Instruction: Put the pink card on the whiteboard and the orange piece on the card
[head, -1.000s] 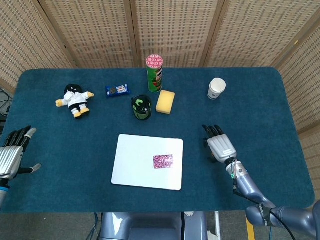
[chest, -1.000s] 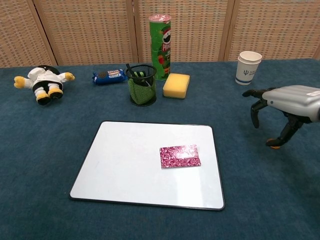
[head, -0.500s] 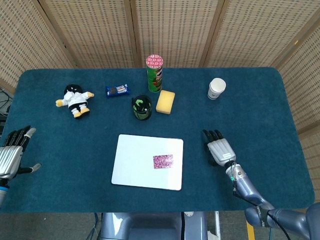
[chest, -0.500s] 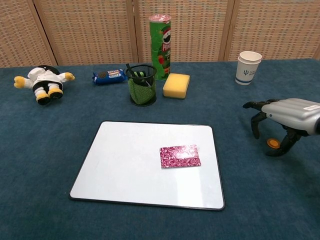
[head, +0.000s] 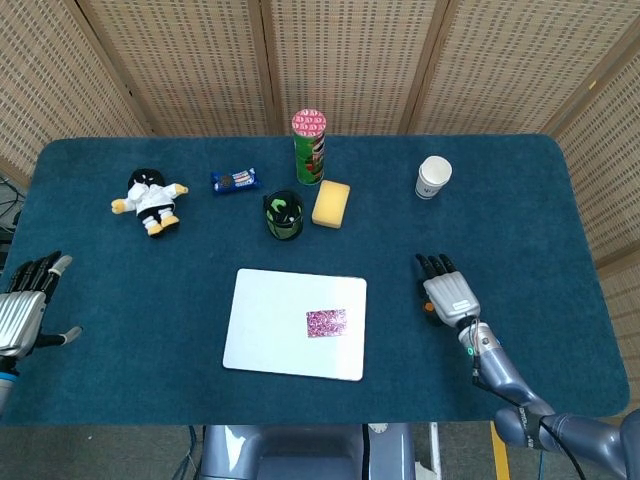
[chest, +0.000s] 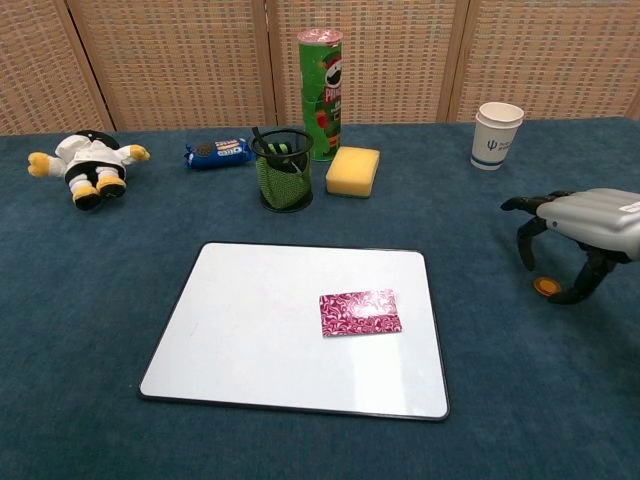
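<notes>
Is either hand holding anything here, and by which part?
Nothing is held. The right hand arches over the orange piece on the table; the left hand is empty.

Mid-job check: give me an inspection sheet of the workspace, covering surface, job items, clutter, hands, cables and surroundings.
Surface: table under dark blue cloth.
Job's things: pink card lies on the whiteboard, right of centre; orange piece on the cloth, off the board, under the right hand.
Clutter: plush toy, snack packet, mesh pen cup, chips can, yellow sponge, paper cup, all along the far side.
Hands: right hand arched over the orange piece, not holding it; left hand open at the table's left edge.
Cables: thin wires along the right forearm.
Surroundings: woven screen panels behind.
</notes>
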